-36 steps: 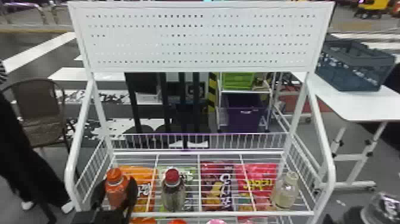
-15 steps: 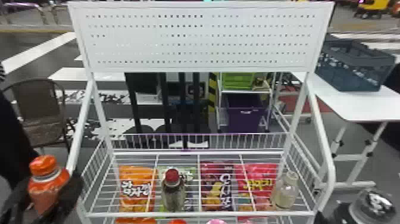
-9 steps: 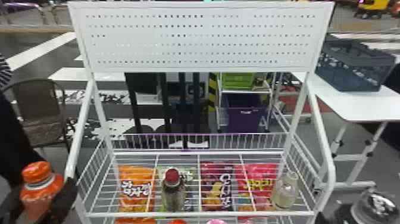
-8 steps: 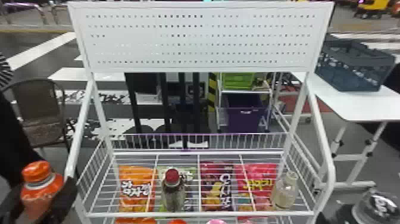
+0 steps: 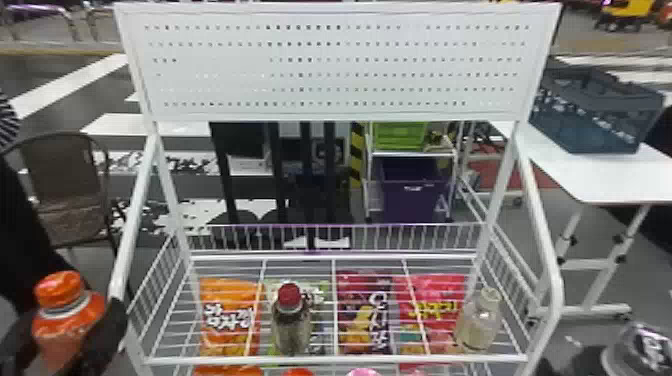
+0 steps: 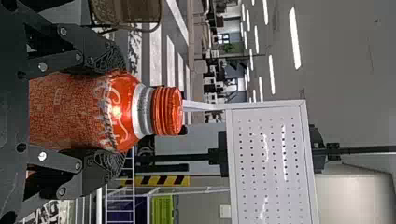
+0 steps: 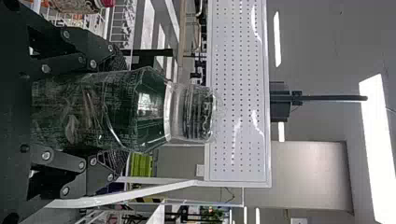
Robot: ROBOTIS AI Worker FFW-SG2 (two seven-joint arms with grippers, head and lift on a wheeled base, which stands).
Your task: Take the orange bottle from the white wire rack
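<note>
Head view puts the orange bottle (image 5: 62, 320) outside the white wire rack (image 5: 335, 359), beside its left side frame, cap up. Around its body is the left gripper (image 6: 112, 111), one finger along each side, pinching it, with cap and neck clear beyond the fingertips. So the taking itself looks done: the bottle is off the shelf and in hand. What may be left is drawing it well away from the frame, since the inner finger overlaps that post in view; whether they touch, I cannot tell. On the shelf stand a red-capped bottle (image 5: 292, 330) and, near the right end, a pale bottle (image 5: 478, 325), with snack bags (image 5: 230, 315) beneath them. Farther right, outside the rack, the right gripper (image 7: 116, 109) pinches a clear bottle (image 7: 70, 112).
</note>
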